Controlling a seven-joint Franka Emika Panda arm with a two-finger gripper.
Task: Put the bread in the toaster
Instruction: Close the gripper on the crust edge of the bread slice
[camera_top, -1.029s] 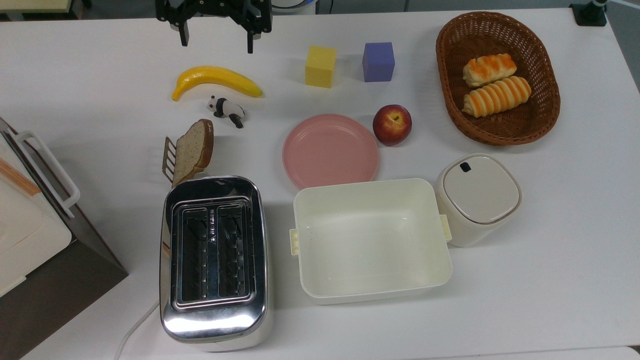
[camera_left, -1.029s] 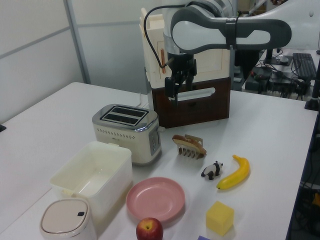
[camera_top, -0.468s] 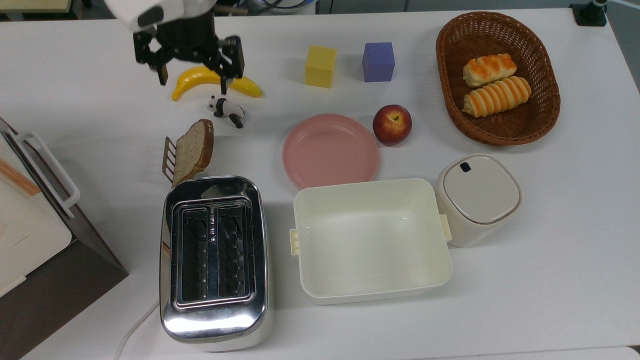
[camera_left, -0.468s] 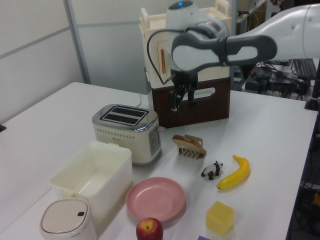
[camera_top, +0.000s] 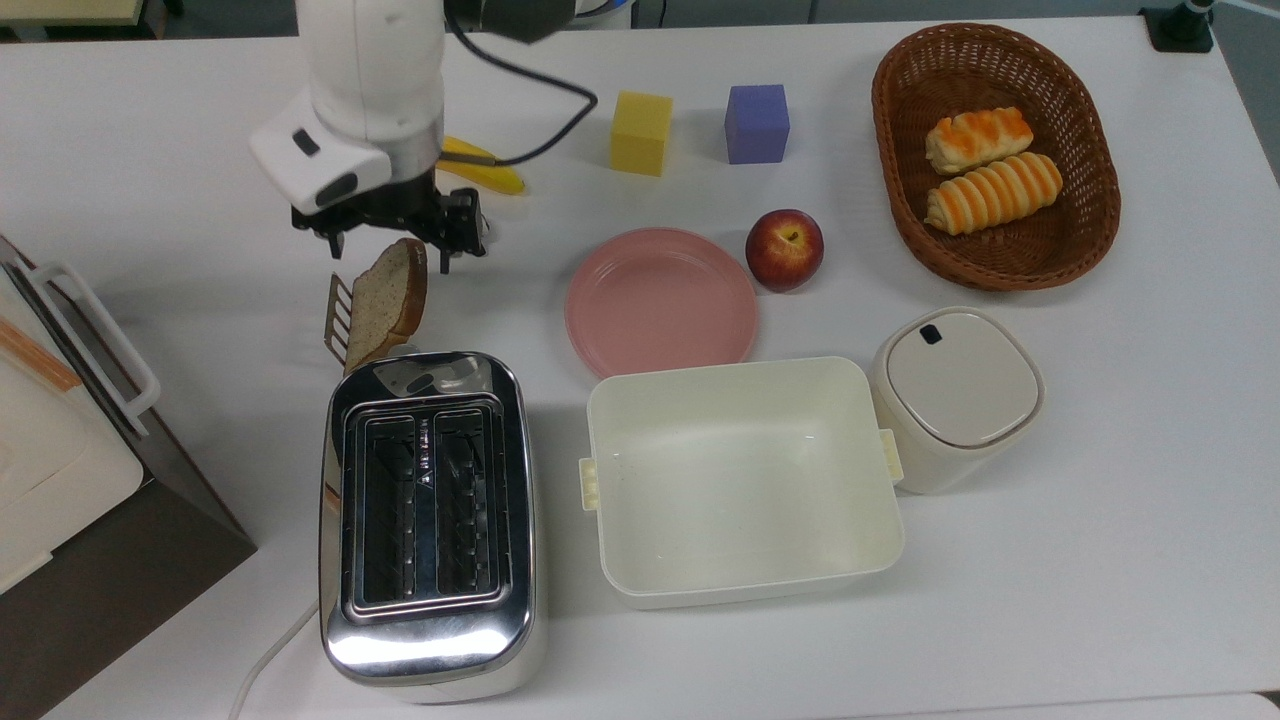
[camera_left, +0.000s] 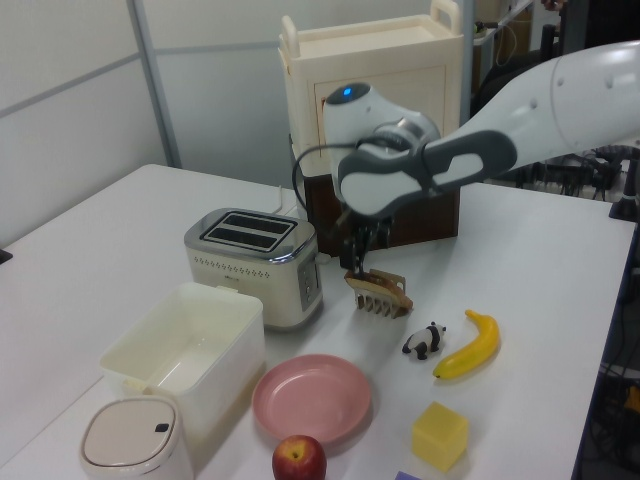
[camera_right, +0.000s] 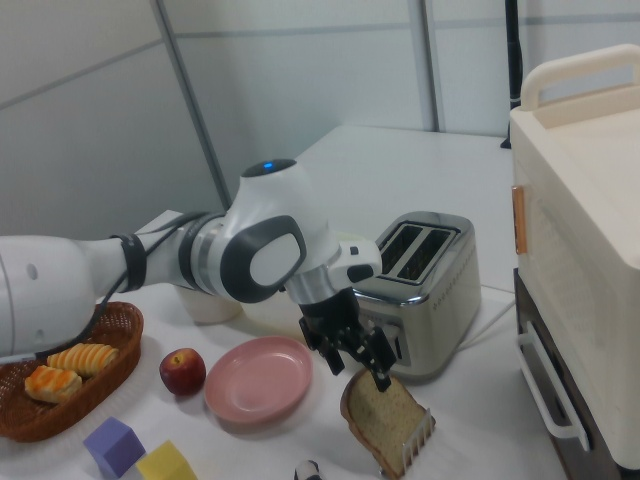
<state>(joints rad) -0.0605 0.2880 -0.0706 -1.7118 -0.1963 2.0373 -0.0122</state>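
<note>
The bread (camera_top: 385, 298), a speckled tan slice with a brown crust, leans upright in a small wire rack (camera_top: 338, 315) just beyond the toaster (camera_top: 425, 520). That toaster is shiny chrome with two dark slots that hold nothing. My gripper (camera_top: 390, 250) hangs open right over the slice's rounded top, one finger on either side of it, without holding it. In the left view the gripper (camera_left: 358, 268) sits just above the bread (camera_left: 378, 290), to the right of the toaster (camera_left: 255, 260). The right view shows the open gripper (camera_right: 357, 365) over the bread (camera_right: 385, 415), in front of the toaster (camera_right: 425, 290).
A banana (camera_top: 492, 172) lies partly under the arm, and a toy panda (camera_left: 425, 340) stands beside the rack. Pink plate (camera_top: 660, 300), apple (camera_top: 785, 250), cream tub (camera_top: 740, 480) and lidded container (camera_top: 955, 395) lie to the top view's right. A cabinet (camera_top: 60, 470) stands at the top view's left.
The gripper has come down from the table's far edge, passed over the banana and panda, and now hangs just above the bread. It has stayed open, and nothing else moved.
</note>
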